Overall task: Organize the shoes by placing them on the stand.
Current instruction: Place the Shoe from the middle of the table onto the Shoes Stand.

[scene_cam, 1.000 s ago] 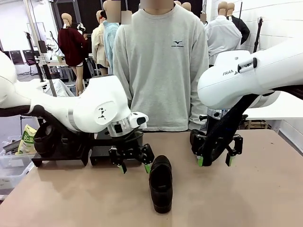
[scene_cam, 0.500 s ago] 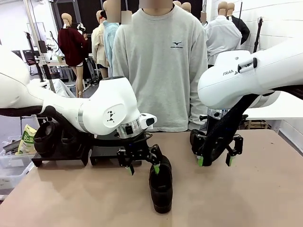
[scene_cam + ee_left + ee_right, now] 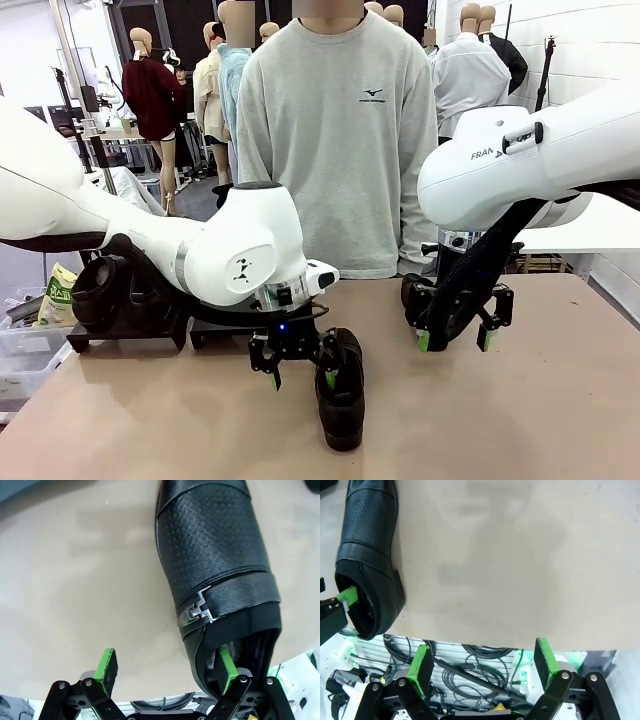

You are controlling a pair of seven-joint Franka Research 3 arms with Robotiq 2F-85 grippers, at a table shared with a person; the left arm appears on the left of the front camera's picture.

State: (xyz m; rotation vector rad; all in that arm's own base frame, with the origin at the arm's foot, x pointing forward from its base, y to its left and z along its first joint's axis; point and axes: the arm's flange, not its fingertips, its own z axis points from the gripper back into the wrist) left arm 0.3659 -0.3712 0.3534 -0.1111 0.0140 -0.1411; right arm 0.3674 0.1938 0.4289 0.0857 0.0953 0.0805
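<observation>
I have my white left arm (image 3: 240,255) reaching in low from the left, its wrist bent down over the heel end of the black leather shoe (image 3: 341,402). The black two-finger left gripper (image 3: 303,377) stands spread wide. One green-padded finger (image 3: 226,665) sits inside the shoe's opening and the other outside, clear of its side. My white right arm (image 3: 520,160) hangs to the right of the shoe, well apart. Its black right gripper (image 3: 454,338) points down, jaws wide, holding nothing.

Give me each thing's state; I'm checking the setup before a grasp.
Shoe: upright on the table, not gripped.
Left gripper: jaws open, one finger inside the shoe's heel opening.
Right gripper: jaws open, empty, above the table.
Stand: holds two other shoes.
</observation>
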